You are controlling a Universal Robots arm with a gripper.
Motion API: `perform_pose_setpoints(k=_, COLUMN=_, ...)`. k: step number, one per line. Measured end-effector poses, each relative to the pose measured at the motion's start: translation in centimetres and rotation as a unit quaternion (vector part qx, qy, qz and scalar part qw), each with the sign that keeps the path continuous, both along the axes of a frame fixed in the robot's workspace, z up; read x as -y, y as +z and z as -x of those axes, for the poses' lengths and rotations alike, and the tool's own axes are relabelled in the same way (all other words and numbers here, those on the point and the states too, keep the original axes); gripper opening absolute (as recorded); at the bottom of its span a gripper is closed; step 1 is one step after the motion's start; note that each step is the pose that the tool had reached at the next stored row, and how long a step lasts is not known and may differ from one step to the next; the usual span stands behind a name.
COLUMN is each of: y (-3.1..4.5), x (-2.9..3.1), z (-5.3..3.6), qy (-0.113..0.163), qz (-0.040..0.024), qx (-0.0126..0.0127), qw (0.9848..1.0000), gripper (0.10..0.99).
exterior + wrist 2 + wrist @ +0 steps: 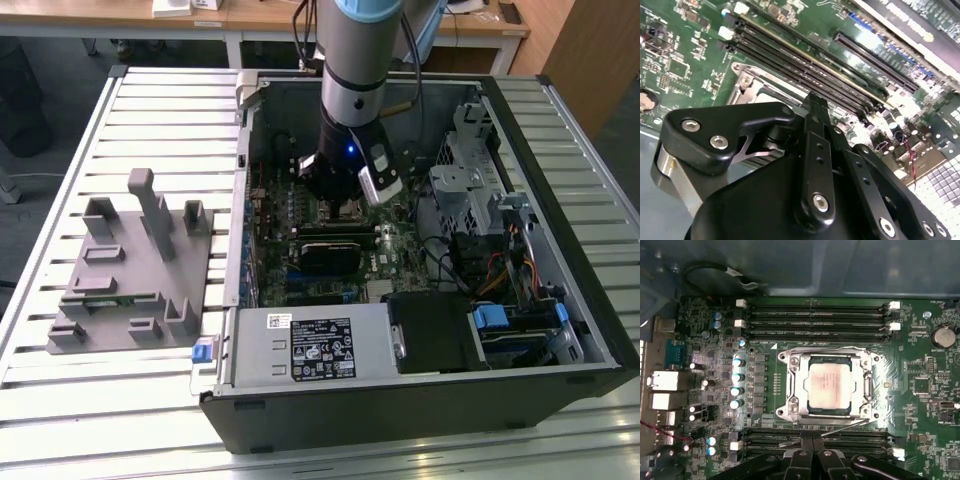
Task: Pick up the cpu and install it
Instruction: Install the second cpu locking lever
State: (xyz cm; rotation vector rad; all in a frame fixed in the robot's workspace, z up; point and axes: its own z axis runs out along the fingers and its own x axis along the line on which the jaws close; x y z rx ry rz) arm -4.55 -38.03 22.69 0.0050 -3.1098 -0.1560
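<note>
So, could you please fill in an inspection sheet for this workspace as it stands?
Surface: slatted metal table carrying an open PC case.
Job's things: cpu lies flat in the socket frame on the motherboard.
Clutter: grey fixture block beside the case, at the exterior view's left.
Grippers: gripper is inside the case above the socket, holding nothing.
Cables: bundle at the drive cage.
Surroundings: wooden desks behind.

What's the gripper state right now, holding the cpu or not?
Gripper: jaws shut, holding nothing. The cpu sits in the motherboard socket, apart from the jaws.
</note>
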Motion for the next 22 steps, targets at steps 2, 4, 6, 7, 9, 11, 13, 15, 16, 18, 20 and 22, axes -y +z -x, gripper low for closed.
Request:
perform_pose_setpoints(k=2, y=-0.07, x=0.05, z=0.22, qy=0.000, qz=-0.0014, qx=0.0000, qw=1.0000, gripper=0.106)
perform_pose_setpoints(k=4, y=-0.23, x=0.05, z=0.44, qy=0.000, qz=-0.0022, qx=0.0001, qw=1.0000, gripper=0.106)
perform_pose_setpoints(k=6, y=-0.52, x=0.05, z=0.53, qy=0.000, qz=-0.0023, qx=0.0000, qw=1.0000, gripper=0.106)
perform_pose_setpoints(k=7, y=-0.69, x=0.05, z=0.54, qy=0.000, qz=-0.0023, qx=0.0000, qw=1.0000, gripper=0.106)
perform_pose_setpoints(k=9, y=-1.06, x=0.06, z=0.54, qy=0.000, qz=-0.0024, qx=0.0000, qw=1.0000, gripper=0.106)
perform_pose_setpoints(k=11, y=-1.33, x=0.05, z=0.56, qy=0.000, qz=-0.0035, qx=0.0000, qw=1.0000, gripper=0.106)
perform_pose_setpoints(k=13, y=-1.50, x=0.11, z=0.58, qy=-0.001, qz=-0.0055, qx=0.0000, qw=1.0000, gripper=0.106)
perform_pose_setpoints(k=15, y=-1.58, x=0.19, z=0.67, qy=-0.001, qz=-0.0119, qx=0.0000, qw=0.9999, gripper=0.106)
perform_pose_setpoints(k=16, y=-1.59, x=0.25, z=0.73, qy=-0.001, qz=-0.0155, qx=0.0000, qw=0.9999, gripper=0.106)
perform_pose_setpoints(k=18, y=-1.64, x=0.45, z=0.87, qy=-0.001, qz=-0.0190, qx=0.0000, qw=0.9998, gripper=0.106)
perform_pose_setpoints(k=20, y=-1.71, x=0.72, z=1.04, qy=-0.001, qz=-0.0201, qx=0.0000, qw=0.9998, gripper=0.106)
perform_pose_setpoints(k=22, y=-1.77, x=0.89, z=1.22, qy=-0.001, qz=-0.0211, qx=0.0000, qw=0.9998, gripper=0.106)
